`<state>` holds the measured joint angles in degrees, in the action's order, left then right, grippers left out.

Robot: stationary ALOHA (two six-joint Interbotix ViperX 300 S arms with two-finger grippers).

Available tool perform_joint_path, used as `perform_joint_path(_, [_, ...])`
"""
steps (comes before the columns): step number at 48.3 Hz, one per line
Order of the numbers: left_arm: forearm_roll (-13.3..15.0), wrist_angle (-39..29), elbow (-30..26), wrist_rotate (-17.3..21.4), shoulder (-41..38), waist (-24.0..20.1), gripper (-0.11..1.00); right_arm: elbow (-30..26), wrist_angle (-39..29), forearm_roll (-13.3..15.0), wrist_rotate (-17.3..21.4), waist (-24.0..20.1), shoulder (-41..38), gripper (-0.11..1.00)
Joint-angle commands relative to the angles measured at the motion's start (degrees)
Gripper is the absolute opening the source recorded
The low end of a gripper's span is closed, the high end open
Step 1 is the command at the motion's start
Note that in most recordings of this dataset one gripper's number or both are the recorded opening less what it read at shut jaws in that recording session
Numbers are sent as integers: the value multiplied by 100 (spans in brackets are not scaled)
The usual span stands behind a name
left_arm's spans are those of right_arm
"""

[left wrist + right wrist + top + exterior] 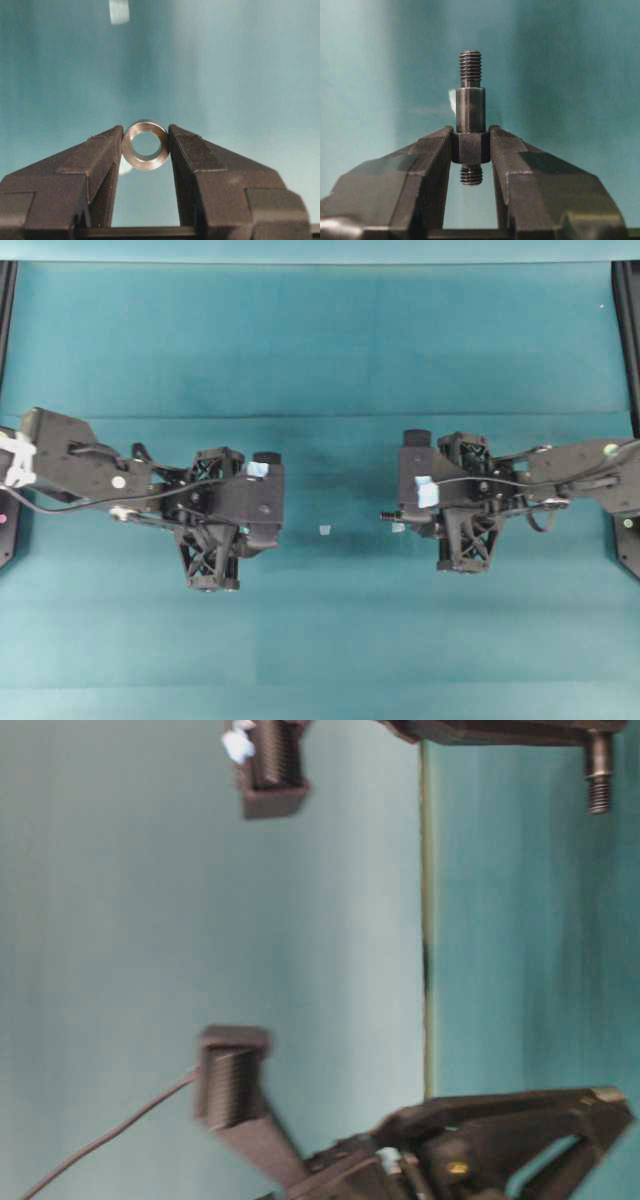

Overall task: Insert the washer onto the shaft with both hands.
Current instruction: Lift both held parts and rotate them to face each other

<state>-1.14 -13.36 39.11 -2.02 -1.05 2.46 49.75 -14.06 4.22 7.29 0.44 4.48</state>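
Washer [145, 145] sits pinched between the left gripper [145, 150] fingertips, hole facing the wrist camera, ring upright and clear of the table. Jaws clamped on its outer rim, one finger [102, 155] each side.

Shaft [470, 117] is gripped by the right gripper [470, 150] around its thick middle collar; jaws closed on it. Threaded narrow end sticks out past the fingertips, a short threaded stub shows behind them.

Overhead: the left gripper [262, 502] and right gripper [405, 512] face each other, well apart, across the teal table [320, 360]. Shaft tip [386, 514] pokes toward the left. A small pale scrap [324, 530] lies on the table between them.
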Motion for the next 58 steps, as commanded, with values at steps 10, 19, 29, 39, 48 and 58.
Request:
perform_joint_path(10, [0,1327,466,-44,554,9,37,519,1195,9,308,-176,501,0])
perform_joint_path(19, [-9,2487,949,-79,817,9,37,861,1890,9,510,-255,712,0])
perform_joint_path(29, [-9,3401,1230,-105,993,9,37,1072,2364,9,580,-316,817,0])
perform_joint_path(39, [-9,3656,1195,-246,967,9,37,1213,2821,9,589,-343,809,0])
perform_joint_path(48, [0,3674,1178,-246,958,9,37,1248,2953,9,589,-334,791,0])
perform_joint_path(58, [-9,3674,1125,-246,949,9,37,1248,3032,9,589,-343,765,0])
